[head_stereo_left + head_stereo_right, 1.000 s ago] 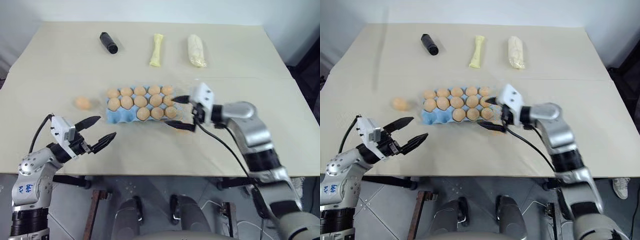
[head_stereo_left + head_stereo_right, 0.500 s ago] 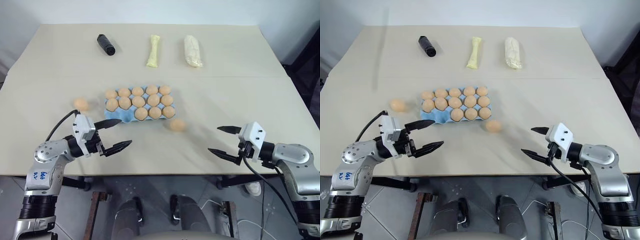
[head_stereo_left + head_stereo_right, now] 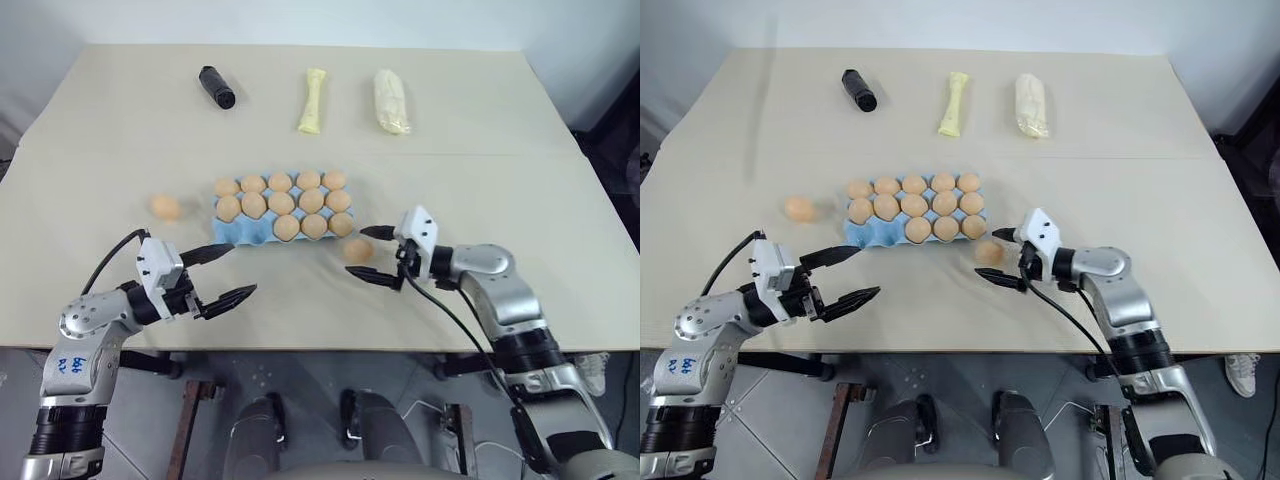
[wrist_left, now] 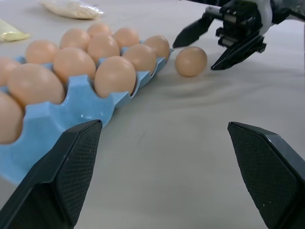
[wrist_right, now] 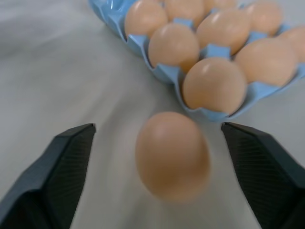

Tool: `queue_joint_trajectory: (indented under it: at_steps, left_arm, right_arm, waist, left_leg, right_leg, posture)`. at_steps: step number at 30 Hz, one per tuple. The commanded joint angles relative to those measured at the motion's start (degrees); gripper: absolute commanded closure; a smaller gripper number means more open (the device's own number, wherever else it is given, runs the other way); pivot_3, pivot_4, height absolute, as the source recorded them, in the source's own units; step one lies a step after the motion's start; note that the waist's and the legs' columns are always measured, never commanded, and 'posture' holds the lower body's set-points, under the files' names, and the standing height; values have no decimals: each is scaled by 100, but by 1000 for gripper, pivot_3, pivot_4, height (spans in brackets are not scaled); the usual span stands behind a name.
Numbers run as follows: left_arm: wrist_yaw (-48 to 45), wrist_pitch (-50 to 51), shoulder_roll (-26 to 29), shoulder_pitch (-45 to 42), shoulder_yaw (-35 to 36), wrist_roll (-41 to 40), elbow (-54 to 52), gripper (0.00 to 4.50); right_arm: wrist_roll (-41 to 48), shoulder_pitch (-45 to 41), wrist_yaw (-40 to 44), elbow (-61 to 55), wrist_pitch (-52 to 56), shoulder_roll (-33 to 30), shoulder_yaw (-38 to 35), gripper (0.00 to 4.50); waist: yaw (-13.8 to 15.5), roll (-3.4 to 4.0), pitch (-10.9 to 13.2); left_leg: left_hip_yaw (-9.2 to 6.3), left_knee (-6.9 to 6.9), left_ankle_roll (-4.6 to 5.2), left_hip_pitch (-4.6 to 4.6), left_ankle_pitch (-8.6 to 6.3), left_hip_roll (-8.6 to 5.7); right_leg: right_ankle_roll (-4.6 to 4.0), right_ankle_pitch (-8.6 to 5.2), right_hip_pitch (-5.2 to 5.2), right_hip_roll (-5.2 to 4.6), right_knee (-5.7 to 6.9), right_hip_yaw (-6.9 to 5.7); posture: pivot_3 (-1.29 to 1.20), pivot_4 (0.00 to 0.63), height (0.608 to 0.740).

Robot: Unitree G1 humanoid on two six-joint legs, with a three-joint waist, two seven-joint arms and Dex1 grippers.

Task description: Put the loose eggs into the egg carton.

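The light blue egg carton [image 3: 233,234] lies mid-table with several tan eggs in its cups; two cups at its front left corner are bare. One loose egg [image 3: 357,250] rests on the table just off the carton's front right corner. My right gripper [image 5: 157,126] is open around it, one finger on each side with a gap to both. Another loose egg [image 3: 165,207] lies left of the carton. My left gripper [image 3: 243,268] is open and empty, in front of the carton's left end and pointing right.
At the back of the table lie a black cylinder [image 3: 217,86], a yellow bag [image 3: 313,101] and a paler bag [image 3: 392,100]. The table's front edge runs just below both grippers.
Half a second ago my right gripper was out near the table's front right. It has swung back in and now brackets the loose egg by the carton. The left gripper has shifted and turned a little.
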Motion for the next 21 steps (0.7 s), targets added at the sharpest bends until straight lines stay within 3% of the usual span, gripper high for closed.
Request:
queue_joint_trajectory:
  at_steps: [1,5,8,13,21]
  left_arm:
    - [140,-6,74,277,337,-141,-368,0]
    - [280,19,59,550,551,-194,-477,0]
    - [361,1,56,735,766,-246,-367,0]
    - [537,-96,-53,993,1010,-216,-168,0]
    - [804,-89,-269,1536,1380,-358,-440,0]
  right_arm:
    - [26,-191,182,206,-297,95,20,1313]
    - [86,-285,260,-18,-217,213,82,2658]
    - [382,-381,385,-620,260,342,159,2658]
    - [562,-1023,157,-851,813,1107,428,2658]
    - [-621,-2551,-601,1527,-381,2320,1061,2658]
  waist:
    - [-13,0,0]
    - [-35,0,0]
    - [-45,0,0]
    - [-132,0,0]
    - [-192,-3,-2]
  left_leg:
    - [3,0,1,1,-1,-1]
    - [3,0,-16,4,-10,3]
    - [3,1,-24,5,-11,4]
    - [4,0,-32,4,-8,9]
    - [6,-2,-35,-3,-5,8]
  right_leg:
    - [1,0,0,-1,0,0]
    - [1,1,-1,0,5,2]
    - [0,0,-4,0,14,5]
    - [-8,-3,-17,0,38,17]
    - [-13,-2,-28,-4,41,17]
  posture:
    - [0,150,740]
    - [0,150,740]
    - [0,150,740]
    - [0,150,740]
    - [0,150,740]
